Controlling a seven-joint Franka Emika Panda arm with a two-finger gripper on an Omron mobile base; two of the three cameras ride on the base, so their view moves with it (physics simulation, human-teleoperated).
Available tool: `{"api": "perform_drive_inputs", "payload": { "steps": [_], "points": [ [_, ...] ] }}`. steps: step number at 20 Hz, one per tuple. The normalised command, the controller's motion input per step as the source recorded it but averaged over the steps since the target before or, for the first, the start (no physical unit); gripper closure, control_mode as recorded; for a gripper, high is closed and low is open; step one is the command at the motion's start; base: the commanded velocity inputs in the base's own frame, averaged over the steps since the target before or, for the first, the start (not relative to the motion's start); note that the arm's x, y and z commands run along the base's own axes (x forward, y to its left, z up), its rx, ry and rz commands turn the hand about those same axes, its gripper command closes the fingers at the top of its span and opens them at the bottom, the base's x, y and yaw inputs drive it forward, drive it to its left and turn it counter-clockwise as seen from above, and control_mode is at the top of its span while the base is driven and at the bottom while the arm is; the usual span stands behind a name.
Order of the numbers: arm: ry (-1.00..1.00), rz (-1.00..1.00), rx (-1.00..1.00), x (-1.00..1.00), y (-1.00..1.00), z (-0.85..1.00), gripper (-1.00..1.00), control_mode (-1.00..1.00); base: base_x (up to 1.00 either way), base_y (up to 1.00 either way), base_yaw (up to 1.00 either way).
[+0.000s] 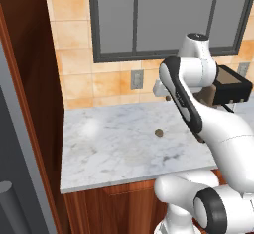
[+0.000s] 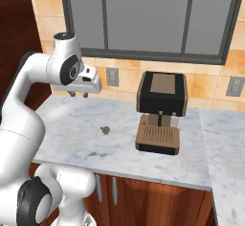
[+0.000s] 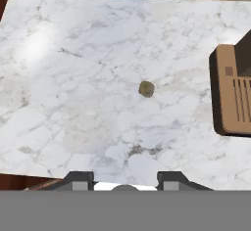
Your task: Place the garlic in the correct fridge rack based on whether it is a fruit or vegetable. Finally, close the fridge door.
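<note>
White-and-grey marble tops the desk, which runs from a dark wooden panel on the far left across to the right under a tan tiled wall with a grey-framed window. At the left edge of the left base view a grey surface with a rounded dark handle stands in front of the wood.

Moving right along the desk, the garlic lies alone on the bare marble, a small dull tan-brown lump, near the middle of the slab and well apart from everything else. In the right base view the garlic sits left of the coffee machine, with open marble between them. In the hand view it lies near the centre, above the two finger tips.

The gripper hangs high over the desk, above and a little in front of the garlic, touching nothing. Its jaws stand apart and hold nothing; the hand view shows the two dark tips spread wide at the bottom.

Further right stands a black and brown coffee machine with a slotted brown drip tray, set back against the wall. Grey wall outlets flank it on the tiles.
</note>
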Motion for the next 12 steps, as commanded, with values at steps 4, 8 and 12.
{"api": "perform_drive_inputs", "payload": {
  "steps": [4,8,12],
  "points": [
    [0.00,0.00,0.00,0.00,0.00,-0.02,-1.00,-1.00,0.00,0.00,0.00],
    [0.01,-0.01,0.01,0.00,0.00,-0.12,-1.00,-1.00,0.00,0.00,0.00],
    [0.09,-0.03,0.00,0.03,0.00,-0.39,-1.00,-1.00,0.00,0.00,0.00]
  ]
}}
